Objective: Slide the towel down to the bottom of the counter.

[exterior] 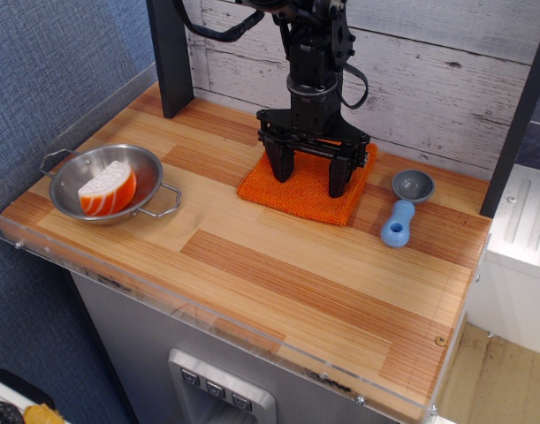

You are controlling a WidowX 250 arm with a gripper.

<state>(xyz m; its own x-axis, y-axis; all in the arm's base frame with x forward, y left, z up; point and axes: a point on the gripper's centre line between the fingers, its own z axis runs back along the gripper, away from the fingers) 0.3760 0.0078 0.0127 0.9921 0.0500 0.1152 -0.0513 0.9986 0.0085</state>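
The bright orange ribbed towel [298, 196] lies flat at the back middle of the wood-plank counter [278, 265], close to the plank wall. My black gripper [309, 180] stands straight down over the towel with its two fingers spread open. Both fingertips [281, 170] rest on or just above the cloth, near its middle. The arm hides the towel's far part. Nothing is held between the fingers.
A steel bowl [75, 177] with an orange-and-white slice toy [108, 189] sits at the left. A blue spoon-like toy [398, 223] and a small grey bowl [413, 185] lie right of the towel. A dark post [171, 53] stands at back left. A clear acrylic rim [208, 331] edges the front.
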